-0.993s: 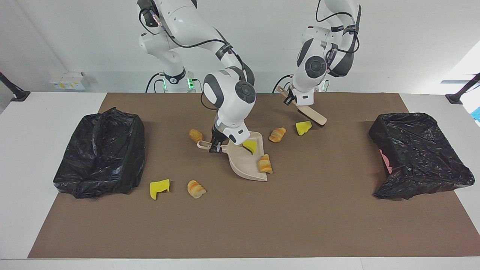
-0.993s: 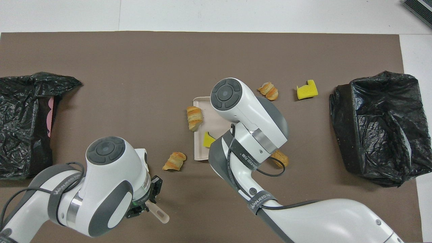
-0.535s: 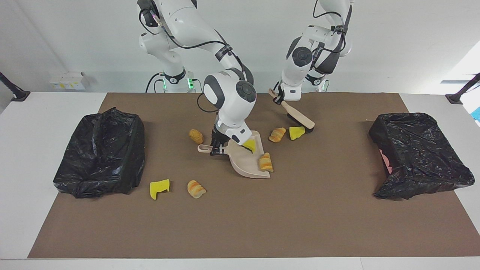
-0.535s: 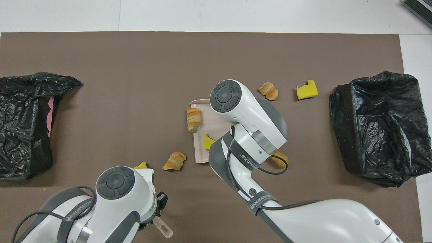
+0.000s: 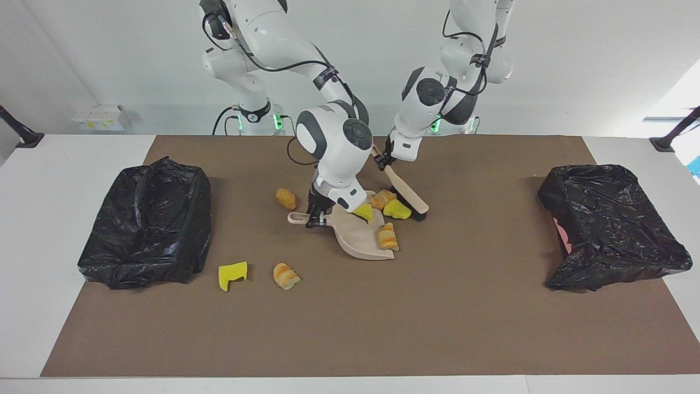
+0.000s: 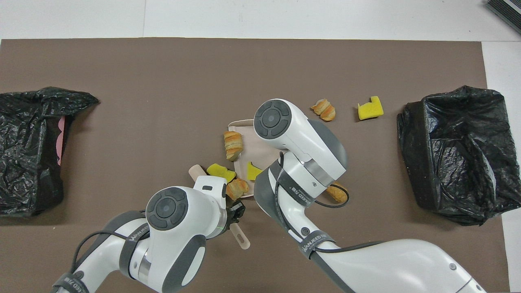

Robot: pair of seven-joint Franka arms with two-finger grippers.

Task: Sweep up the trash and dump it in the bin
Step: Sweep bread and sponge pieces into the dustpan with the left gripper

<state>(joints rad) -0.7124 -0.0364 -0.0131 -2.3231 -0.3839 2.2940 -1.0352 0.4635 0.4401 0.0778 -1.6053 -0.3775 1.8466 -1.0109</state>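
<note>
1. Beige dustpan (image 5: 361, 235) lies mid-surface, its handle clenched in the right gripper (image 5: 316, 216).
2. Left gripper (image 5: 384, 160) grasps the brush (image 5: 407, 192), bristles touching two trash scraps (image 5: 389, 203) at the dustpan's edge.

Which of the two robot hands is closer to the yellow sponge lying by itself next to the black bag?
The right gripper, shut on the dustpan handle, is closer to that sponge; the left gripper holds the brush, toward the other bag.

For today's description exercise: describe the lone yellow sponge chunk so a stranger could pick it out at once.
Start at the black bin at the right arm's end of the table. Just beside it, on the brown mat, lies the sponge chunk; its neighbour, a bread piece, is tan-orange, while this one is bright yellow and notched.
</note>
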